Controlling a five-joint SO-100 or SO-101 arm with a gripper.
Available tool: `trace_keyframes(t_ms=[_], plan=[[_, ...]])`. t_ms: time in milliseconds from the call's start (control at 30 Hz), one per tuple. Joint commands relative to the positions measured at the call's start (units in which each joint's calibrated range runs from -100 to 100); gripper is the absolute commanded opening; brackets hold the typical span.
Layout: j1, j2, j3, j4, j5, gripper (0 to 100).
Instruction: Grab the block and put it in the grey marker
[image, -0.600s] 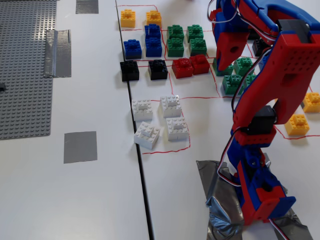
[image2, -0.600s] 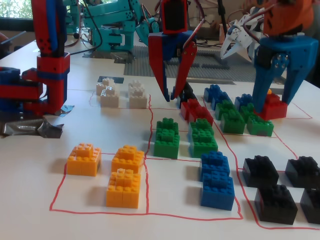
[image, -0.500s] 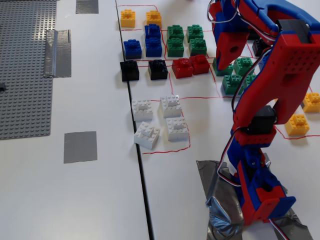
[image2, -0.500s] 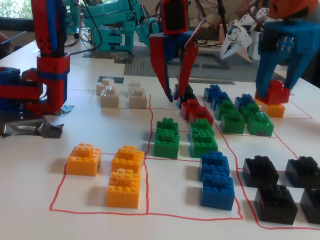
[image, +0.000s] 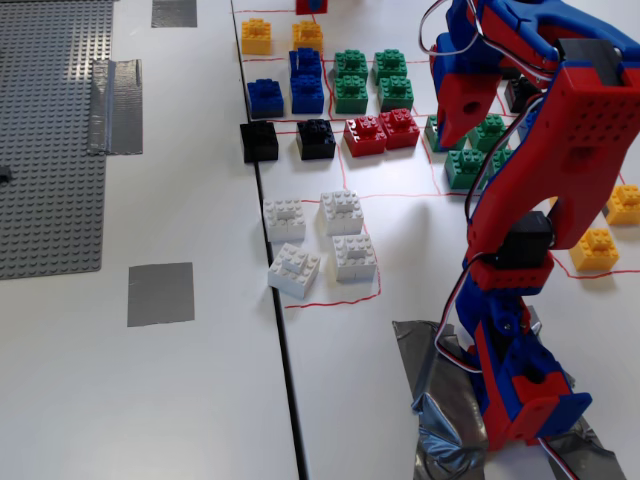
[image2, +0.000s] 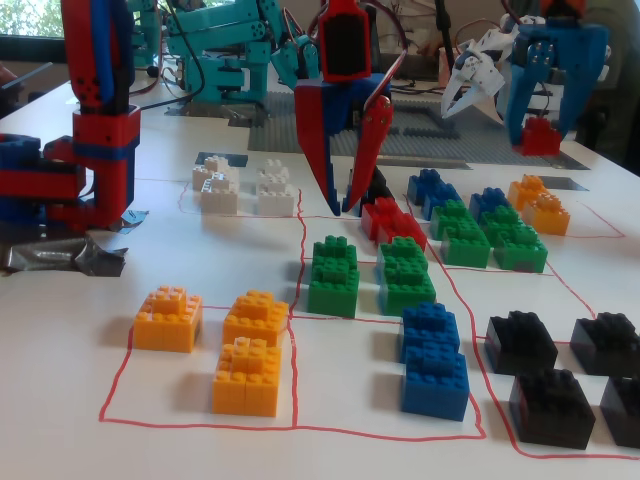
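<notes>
Far left in a fixed view lay the grey studded baseplate (image: 50, 130) with a wrinkled tape strip (image: 115, 105) on its edge, and below them the grey marker (image: 160, 293), a flat smooth square of tape, sat bare on the white table (image: 180, 400). It was well apart from the bricks, on the other side of the dark seam.

Right of the seam came four white bricks (image: 320, 240) inside a red pen outline, then two black bricks (image: 288, 140). Next to those sat a small square glossy red brick with raised studs on top. That brick rested flat on the table, touching a second red brick (image: 365, 135) of the same kind. Green bricks (image: 370, 80) stood just beyond.

Further right the red and blue arm (image: 540, 180) leaned over the table. In another fixed view its gripper (image2: 343, 210) pointed down just beside the red bricks, its two long red fingers (image2: 322, 150) spread wide at the top and narrowing to a small gap at the tips, with nothing between them. On the far right another arm's blue claw (image2: 545, 70) held the block, a third red brick (image2: 540, 137), in the air
</notes>
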Motion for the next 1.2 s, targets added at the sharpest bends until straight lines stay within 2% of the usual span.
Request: trace_keyframes(t_ms=[0,167,300,367,667,1167], plan=[[0.77,-3.88,-2.91,-1.32,1.32,0],[0.96,-3.8,-3.27,-2.29,3.32,6],[1.06,-3.47,-3.18,-2.29,4.4,19],[0.86,-2.97,-3.45,-2.45,4.98,22],[-0.8,2.48,-8.54,-2.86,5.08,27],[-2.77,10.23,-15.44,-3.59,5.27,27]])
